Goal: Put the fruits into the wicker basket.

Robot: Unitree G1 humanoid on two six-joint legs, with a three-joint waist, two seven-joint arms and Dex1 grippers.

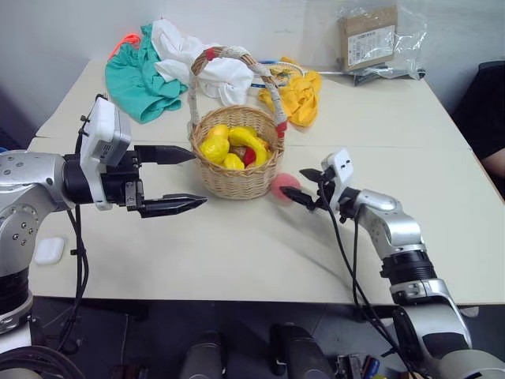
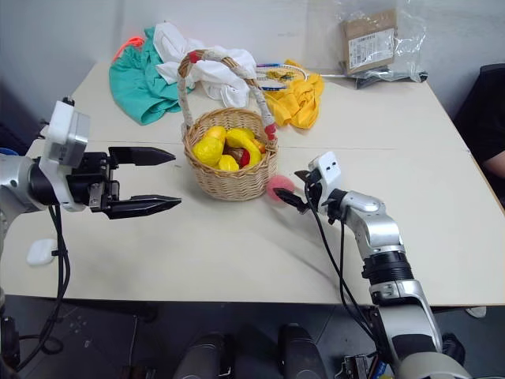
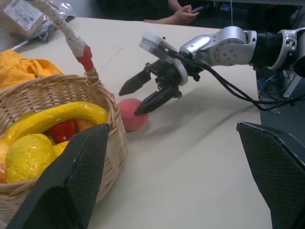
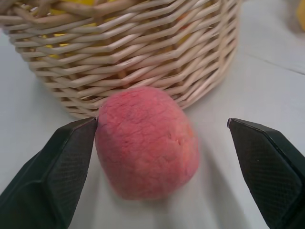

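Peach [image 4: 145,143] at basket's [image 1: 237,178] 4 o'clock looks light, fuzzy, soft: pinch mid-sides; right gripper [image 4: 162,157] open astride, left gripper [image 1: 177,180] open, empty.

The table [image 1: 237,253] carries the wicker basket [image 1: 237,170] near its middle. The peach [image 1: 284,186] lies beside it. Cloth piles [image 1: 158,67] and a bagged box [image 1: 371,39] lie along the far edge.
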